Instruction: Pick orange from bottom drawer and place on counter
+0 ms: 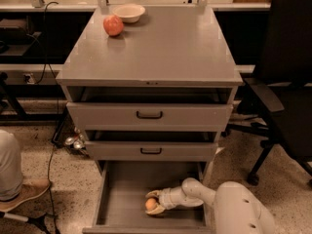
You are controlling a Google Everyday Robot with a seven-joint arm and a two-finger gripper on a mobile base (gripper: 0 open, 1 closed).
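Pincer (149, 203) sits low in the bottom drawer (117, 201), around the orange (150, 205) for lifting; whether it grips yet, cannot tell.

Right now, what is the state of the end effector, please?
End effector: in the bottom drawer, at the orange; open or closed cannot be told.
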